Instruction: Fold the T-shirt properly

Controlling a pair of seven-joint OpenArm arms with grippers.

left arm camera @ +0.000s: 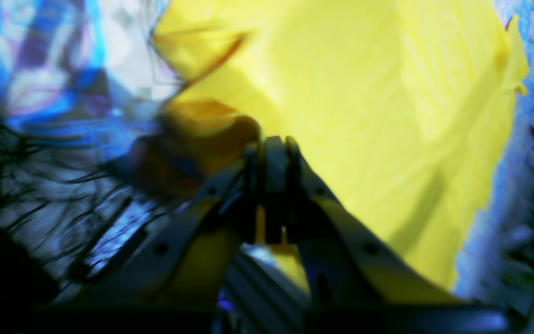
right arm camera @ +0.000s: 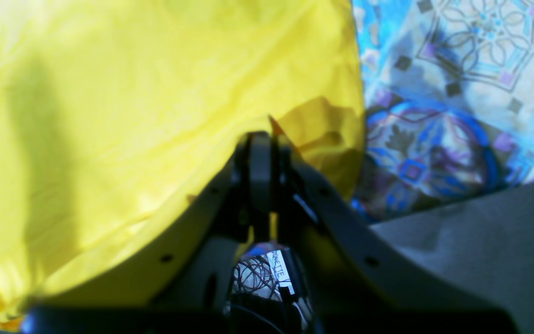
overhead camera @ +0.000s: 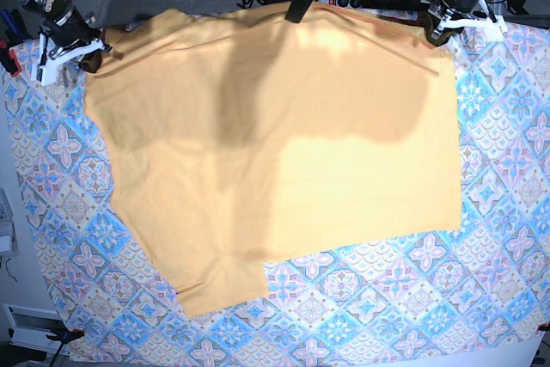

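Left claw (left arm camera: 274,144) and right claw (right arm camera: 262,139) each pinched a T-shirt (overhead camera: 275,152) corner; all three views showed it spread across the patterned tablecloth (overhead camera: 387,298).

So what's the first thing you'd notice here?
The big orange-yellow T-shirt, spread over most of the blue patterned tablecloth. Next, the two grippers at the far corners, each shut on a pinch of the shirt: the left gripper on the base view's right, the right gripper on its left.
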